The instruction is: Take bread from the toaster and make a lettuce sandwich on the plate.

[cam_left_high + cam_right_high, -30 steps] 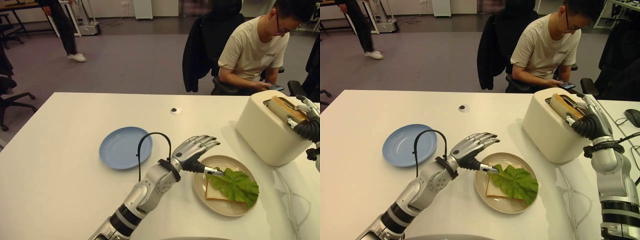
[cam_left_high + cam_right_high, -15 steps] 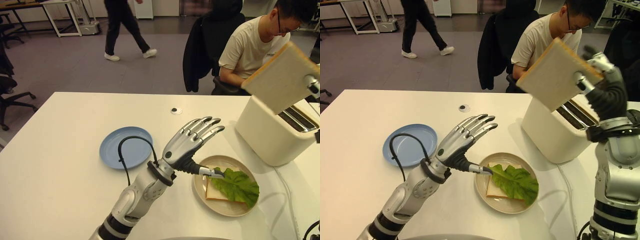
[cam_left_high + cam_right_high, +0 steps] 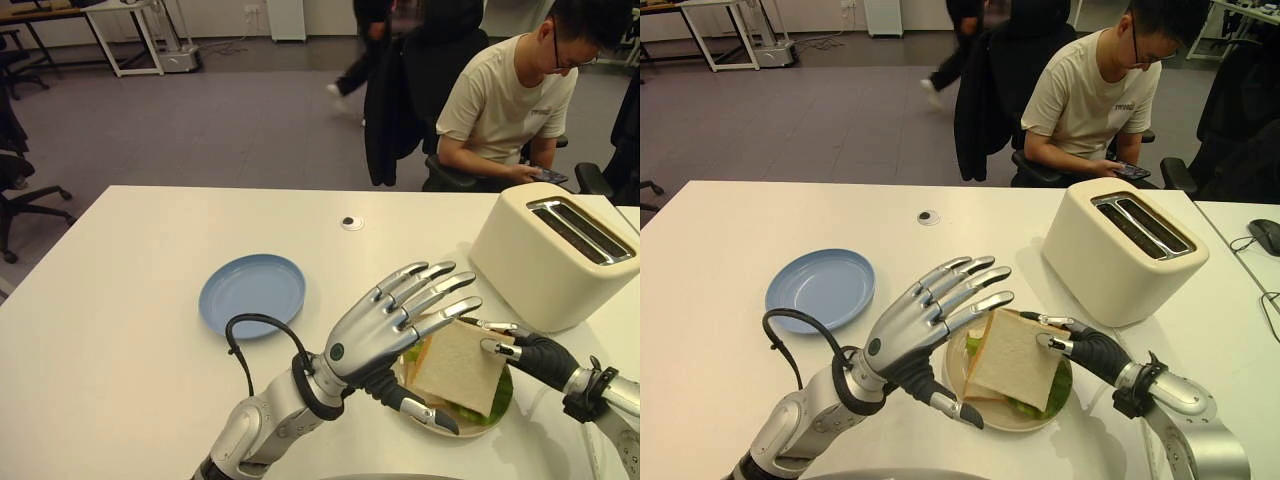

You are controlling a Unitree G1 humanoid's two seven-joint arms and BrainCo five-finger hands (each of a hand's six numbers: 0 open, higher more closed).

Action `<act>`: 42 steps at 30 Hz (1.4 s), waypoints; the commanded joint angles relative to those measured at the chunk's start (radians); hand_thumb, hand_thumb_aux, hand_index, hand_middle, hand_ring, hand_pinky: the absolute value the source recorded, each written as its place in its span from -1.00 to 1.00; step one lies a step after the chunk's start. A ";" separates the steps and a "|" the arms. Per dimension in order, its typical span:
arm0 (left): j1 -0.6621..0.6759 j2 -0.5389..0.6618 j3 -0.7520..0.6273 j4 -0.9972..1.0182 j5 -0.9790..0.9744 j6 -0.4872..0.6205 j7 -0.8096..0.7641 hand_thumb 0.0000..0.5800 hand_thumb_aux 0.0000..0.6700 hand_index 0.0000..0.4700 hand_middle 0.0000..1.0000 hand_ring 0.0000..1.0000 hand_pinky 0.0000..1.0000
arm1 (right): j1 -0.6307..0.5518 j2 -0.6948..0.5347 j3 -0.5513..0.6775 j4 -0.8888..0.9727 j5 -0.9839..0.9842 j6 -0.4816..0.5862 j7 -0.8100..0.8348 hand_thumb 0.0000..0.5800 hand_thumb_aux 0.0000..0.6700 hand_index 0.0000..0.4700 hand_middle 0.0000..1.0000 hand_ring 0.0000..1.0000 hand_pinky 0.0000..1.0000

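Closing the sandwich now, by the look of it. Up front, the left hand (image 3: 925, 320) fanned wide, fingers spread, gripping nothing, hovering at the near-left edge of the tan plate (image 3: 1012, 426). Just beside it, the right hand (image 3: 1090, 350) coming in low from the right, fingertips pinching the far-right edge of the top bread slice (image 3: 1012, 358). Slice tilted, not flat yet, lying over the lettuce (image 3: 1060, 385), with green peeking out on both the left and right sides. Hard to tell whether the low corner touches the stack beneath.

Probably the last step in hand: lid going on. Calls next for lowering that raised edge square over the lettuce, then opening the pinch and drawing the right hand clear without dragging the slice. Worth keeping the left hand out of the way, or using it to steady the plate.

Farther back, the blue plate (image 3: 250, 293) to the left, bare. Beyond, on the right, the toaster (image 3: 555, 255), both slots seemingly vacant.
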 commanded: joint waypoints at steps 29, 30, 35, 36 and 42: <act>-0.049 0.048 -0.226 0.328 -0.028 -0.006 -0.285 -1.00 -1.00 -1.00 -1.00 -1.00 -1.00 | -0.188 0.109 -0.043 -0.212 -0.302 -0.102 -0.322 -1.00 -1.00 -1.00 -1.00 -1.00 -1.00; -0.050 0.048 -0.225 0.326 -0.028 -0.005 -0.287 -1.00 -1.00 -1.00 -1.00 -1.00 -1.00 | -0.192 0.111 -0.053 -0.214 -0.299 -0.100 -0.326 -1.00 -1.00 -1.00 -1.00 -1.00 -1.00; -0.038 0.030 -0.176 0.224 -0.104 0.015 -0.304 -1.00 -1.00 -1.00 -1.00 -1.00 -1.00 | -0.215 0.124 -0.141 -0.197 -0.212 -0.134 -0.303 -1.00 -1.00 -1.00 -1.00 -1.00 -1.00; -0.035 0.015 -0.145 0.172 -0.173 0.030 -0.318 -1.00 -1.00 -1.00 -1.00 -1.00 -1.00 | -0.215 0.131 -0.163 -0.188 -0.165 -0.136 -0.285 -1.00 -1.00 -1.00 -1.00 -1.00 -1.00; 0.033 0.003 -0.062 -0.146 -0.940 0.321 -0.580 -1.00 -1.00 -1.00 -0.73 -0.73 -0.73 | -0.147 0.123 -0.290 -0.119 0.175 -0.093 -0.063 1.00 1.00 1.00 -0.10 -0.10 -0.10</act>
